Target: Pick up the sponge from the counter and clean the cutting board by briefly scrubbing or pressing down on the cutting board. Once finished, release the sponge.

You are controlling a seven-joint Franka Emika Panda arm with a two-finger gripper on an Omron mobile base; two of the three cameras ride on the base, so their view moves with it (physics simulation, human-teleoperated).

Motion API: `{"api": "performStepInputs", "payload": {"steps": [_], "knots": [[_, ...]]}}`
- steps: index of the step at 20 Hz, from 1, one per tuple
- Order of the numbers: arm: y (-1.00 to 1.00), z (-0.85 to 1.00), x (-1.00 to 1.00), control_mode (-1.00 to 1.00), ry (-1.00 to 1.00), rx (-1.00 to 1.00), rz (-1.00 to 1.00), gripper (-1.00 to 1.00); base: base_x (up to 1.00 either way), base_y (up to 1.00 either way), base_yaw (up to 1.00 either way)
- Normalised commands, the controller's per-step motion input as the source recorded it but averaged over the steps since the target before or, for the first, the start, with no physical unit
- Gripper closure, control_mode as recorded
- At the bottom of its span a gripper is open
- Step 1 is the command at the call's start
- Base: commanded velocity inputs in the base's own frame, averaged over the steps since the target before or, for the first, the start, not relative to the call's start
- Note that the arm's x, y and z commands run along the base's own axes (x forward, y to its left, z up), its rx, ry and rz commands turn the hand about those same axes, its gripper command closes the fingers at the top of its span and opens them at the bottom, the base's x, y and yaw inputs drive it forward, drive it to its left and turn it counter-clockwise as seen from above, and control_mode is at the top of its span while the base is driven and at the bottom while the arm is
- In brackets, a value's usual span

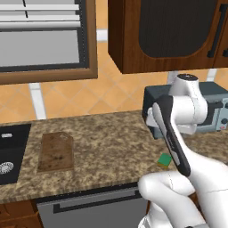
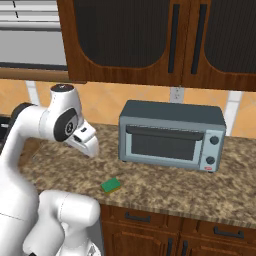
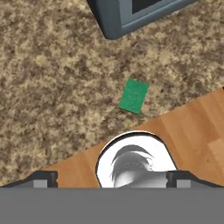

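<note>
One sponge lies on the counter beneath the raised tool, its fingers spread apart.

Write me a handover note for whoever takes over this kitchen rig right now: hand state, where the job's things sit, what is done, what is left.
Hand: raised well above the counter, holding nothing; fingertips spread wide, so it reads as open.
Sponge: green top up, lying on the counter near its front edge, in front of and left of the toaster oven. Untouched.
Cutting board: flat on the counter beside the black sink, well away from the sponge.
Done: nothing yet.
Left: descend on the sponge, grasp it, carry it to the board, press or scrub briefly, release.
</note>
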Motion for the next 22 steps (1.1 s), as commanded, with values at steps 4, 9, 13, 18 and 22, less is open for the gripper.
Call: {"api": "performStepInputs", "payload": {"steps": [4, 9, 13, 18, 22], "knots": [[-0.19, -0.61, 0.01, -1.0, 0.17, 0.0, -0.2, -1.0, 0.0, 0.0, 0.0], [-0.38, -0.59, 0.32, -1.0, 0.08, 0.0, -0.06, -1.0, 0.0, 0.0, 0.0], [-0.36, -0.6, 0.45, -1.0, 0.04, 0.0, 0.0, -1.0, 0.0, 0.0, 0.0], [-0.35, -0.57, 0.54, -1.0, 0.01, 0.0, 0.01, -1.0, 0.0, 0.0, 0.0], [-0.27, -0.5, 0.63, -1.0, 0.03, 0.0, 0.02, -1.0, 0.0, 0.0, 0.0]]}}
